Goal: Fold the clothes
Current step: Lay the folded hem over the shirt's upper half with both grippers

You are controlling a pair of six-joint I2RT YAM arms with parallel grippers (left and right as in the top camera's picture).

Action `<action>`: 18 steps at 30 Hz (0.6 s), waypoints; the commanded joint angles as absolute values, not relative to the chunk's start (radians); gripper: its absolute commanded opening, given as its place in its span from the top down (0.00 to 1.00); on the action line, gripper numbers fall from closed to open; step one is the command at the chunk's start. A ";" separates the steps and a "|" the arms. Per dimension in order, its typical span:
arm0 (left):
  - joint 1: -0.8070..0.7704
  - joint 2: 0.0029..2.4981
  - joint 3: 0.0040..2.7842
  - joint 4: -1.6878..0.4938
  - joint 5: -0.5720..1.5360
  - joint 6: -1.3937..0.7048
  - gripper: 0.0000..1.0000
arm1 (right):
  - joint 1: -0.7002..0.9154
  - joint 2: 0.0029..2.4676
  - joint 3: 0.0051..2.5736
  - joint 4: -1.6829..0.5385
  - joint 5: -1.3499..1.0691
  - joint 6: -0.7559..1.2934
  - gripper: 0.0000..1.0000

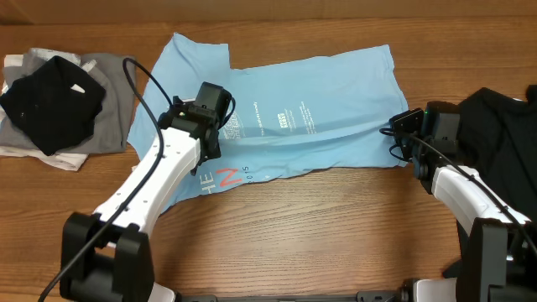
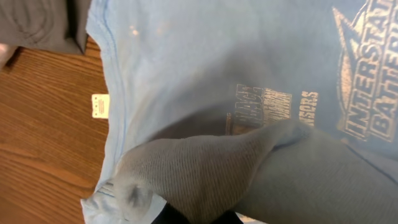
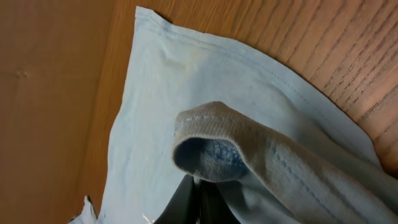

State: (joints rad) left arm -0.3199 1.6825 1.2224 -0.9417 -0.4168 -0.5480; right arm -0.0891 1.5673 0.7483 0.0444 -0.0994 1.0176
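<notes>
The light blue T-shirt [image 1: 319, 101] lies spread across the table's middle, with white print near its centre and coral-red and white lettering [image 1: 220, 178] on a turned-over front edge. At the shirt's left part my left gripper [image 1: 225, 117] is shut on a raised fold of its fabric [image 2: 205, 168]; only the dark fingertips [image 2: 199, 216] show under the cloth. At the right edge my right gripper [image 1: 393, 132] is shut on the hem, which loops over the closed fingers [image 3: 200, 198]. A black garment [image 1: 503, 126] lies at the far right behind the right arm.
A pile of grey [image 1: 109, 92], black [image 1: 50, 101] and white clothes sits at the back left, touching the shirt's sleeve. A small white tag [image 2: 99, 106] lies on the wood beside the shirt edge. Bare wooden tabletop [image 1: 319, 235] runs along the front.
</notes>
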 commanded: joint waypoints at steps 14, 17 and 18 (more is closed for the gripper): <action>-0.280 1.837 1.242 -0.827 -0.456 -0.493 0.96 | -0.085 1.570 0.769 0.194 -0.009 0.986 0.96; -0.258 1.838 1.242 -0.820 -0.456 -0.493 0.96 | -0.085 1.580 0.769 0.193 -0.015 0.972 0.95; -0.250 1.838 1.242 -0.818 -0.456 -0.493 0.96 | -0.085 1.583 0.769 0.193 -0.020 0.973 0.94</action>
State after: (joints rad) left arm -0.2756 1.8236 1.2224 -0.8219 -0.4240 -0.5133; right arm -0.0891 1.5688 0.7483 0.1841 -0.0441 0.9943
